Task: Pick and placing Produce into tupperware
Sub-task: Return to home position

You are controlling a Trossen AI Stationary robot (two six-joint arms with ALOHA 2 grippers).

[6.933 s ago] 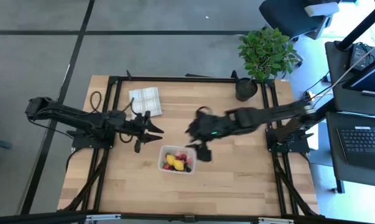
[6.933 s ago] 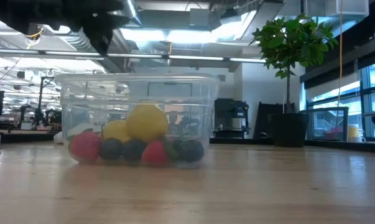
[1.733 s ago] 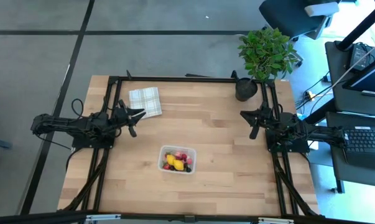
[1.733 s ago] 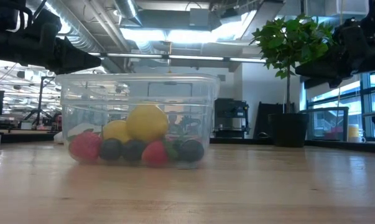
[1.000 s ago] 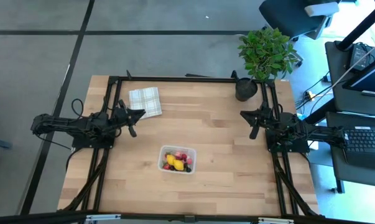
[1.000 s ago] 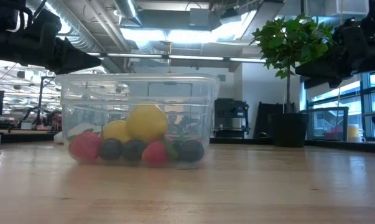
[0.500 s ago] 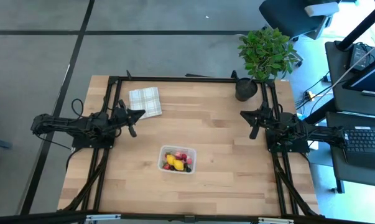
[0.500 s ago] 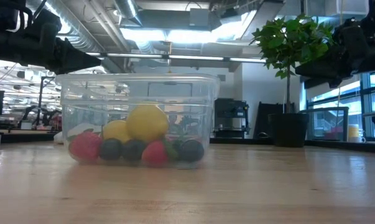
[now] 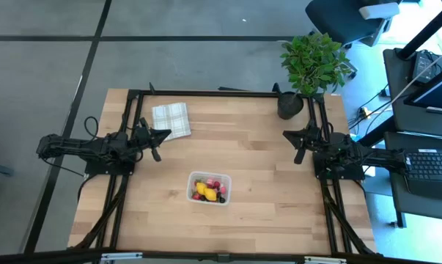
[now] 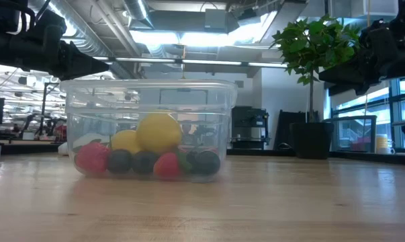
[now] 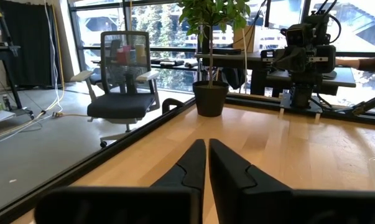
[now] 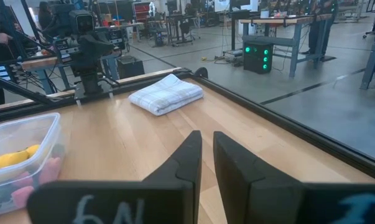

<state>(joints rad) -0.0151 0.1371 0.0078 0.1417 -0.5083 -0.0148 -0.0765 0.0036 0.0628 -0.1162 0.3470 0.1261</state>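
Note:
The clear tupperware (image 9: 210, 188) stands on the wooden table near its middle, toward the near edge. The produce (image 10: 148, 151) lies inside it: yellow lemon-like pieces, red berries and dark berries on the tub's bottom. My left gripper (image 9: 168, 133) hovers shut over the table's left part, beside the checked cloth, and holds nothing; its fingers (image 11: 207, 144) meet at the tips. My right gripper (image 9: 285, 134) hovers shut over the right part and is likewise empty (image 12: 207, 134). The tub (image 12: 13, 155) lies well apart from both.
A folded white-green checked cloth (image 9: 171, 119) lies at the far left of the table. A potted green plant (image 9: 308, 66) stands at the far right corner. Black frame rails (image 9: 221, 93) border the table's far edge and sides. Bare wood surrounds the tub.

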